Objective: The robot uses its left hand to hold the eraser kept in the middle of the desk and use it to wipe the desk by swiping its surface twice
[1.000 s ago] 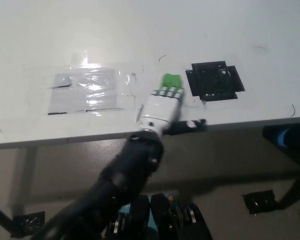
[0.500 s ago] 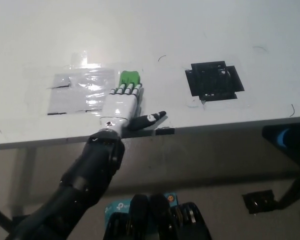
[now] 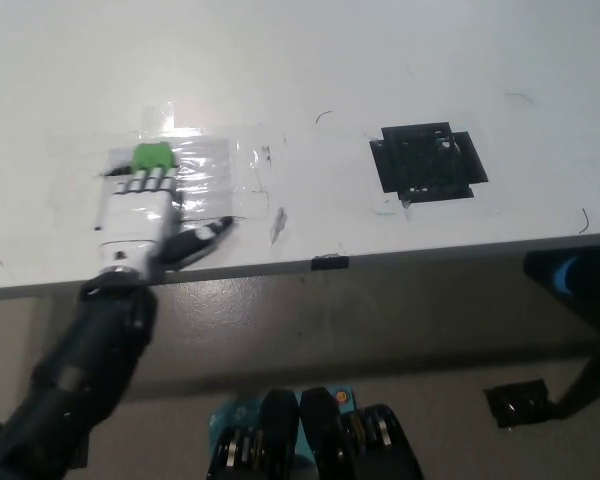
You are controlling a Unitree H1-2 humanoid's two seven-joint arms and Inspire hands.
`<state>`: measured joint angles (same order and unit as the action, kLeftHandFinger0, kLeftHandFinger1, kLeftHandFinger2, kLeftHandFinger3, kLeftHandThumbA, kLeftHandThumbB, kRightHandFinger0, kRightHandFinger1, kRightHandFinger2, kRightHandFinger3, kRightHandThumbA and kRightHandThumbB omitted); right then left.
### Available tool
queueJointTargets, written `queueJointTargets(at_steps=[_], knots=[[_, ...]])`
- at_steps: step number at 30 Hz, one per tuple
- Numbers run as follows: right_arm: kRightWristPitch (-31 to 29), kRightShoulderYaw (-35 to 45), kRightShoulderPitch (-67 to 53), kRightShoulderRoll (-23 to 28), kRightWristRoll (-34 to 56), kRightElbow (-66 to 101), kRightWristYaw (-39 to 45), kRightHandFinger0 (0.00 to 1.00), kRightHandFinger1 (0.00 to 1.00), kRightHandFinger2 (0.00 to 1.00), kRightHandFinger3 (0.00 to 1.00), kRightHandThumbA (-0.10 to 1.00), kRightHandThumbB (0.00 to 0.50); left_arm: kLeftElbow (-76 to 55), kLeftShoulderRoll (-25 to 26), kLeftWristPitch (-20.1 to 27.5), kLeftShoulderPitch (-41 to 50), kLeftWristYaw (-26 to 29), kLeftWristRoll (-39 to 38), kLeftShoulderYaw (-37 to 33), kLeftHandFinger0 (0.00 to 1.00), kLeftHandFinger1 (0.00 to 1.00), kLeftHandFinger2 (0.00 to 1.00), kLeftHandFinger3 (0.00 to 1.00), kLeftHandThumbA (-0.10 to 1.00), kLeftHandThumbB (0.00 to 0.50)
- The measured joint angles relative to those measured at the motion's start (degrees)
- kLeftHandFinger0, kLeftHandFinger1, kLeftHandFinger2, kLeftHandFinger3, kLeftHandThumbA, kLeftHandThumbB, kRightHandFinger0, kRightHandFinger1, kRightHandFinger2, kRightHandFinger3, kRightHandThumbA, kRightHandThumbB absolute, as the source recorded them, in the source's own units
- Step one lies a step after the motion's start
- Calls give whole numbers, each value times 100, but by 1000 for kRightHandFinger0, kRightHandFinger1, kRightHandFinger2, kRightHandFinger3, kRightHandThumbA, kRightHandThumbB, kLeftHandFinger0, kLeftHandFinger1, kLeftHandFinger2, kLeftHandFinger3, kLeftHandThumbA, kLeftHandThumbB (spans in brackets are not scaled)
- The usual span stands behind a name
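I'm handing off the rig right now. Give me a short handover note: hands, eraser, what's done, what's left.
Left hand: open on the green eraser, pressing it flat on the white desk over the clear taped patch at the desk's left.
Right hand: not in view.
Eraser: under the left hand's fingers, well left of the black taped square.
Done: eraser pressed under the fingertips; it has swept leftward across the near part of the desk over the last second, from beside the black square to the taped patch.
Left: I cannot tell which swipe this is; finish any remaining swipe.
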<state>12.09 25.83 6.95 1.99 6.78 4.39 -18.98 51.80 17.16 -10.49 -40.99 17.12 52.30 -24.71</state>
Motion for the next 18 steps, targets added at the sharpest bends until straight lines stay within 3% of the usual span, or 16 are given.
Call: queueJointTargets(at_steps=[12, 18], knots=[[0, 73, -36, -1, 89, -2, 0, 1000, 1000, 1000, 1000, 1000, 0, -347, 246, 42, 309, 105, -14, 144, 1000, 1000, 1000, 1000, 1000, 500], [0, 77, -56, 1, 95, -3, 3, 1000, 1000, 1000, 1000, 1000, 0, -566, 249, 66, 405, 100, -84, 258, 1000, 1000, 1000, 1000, 1000, 413]])
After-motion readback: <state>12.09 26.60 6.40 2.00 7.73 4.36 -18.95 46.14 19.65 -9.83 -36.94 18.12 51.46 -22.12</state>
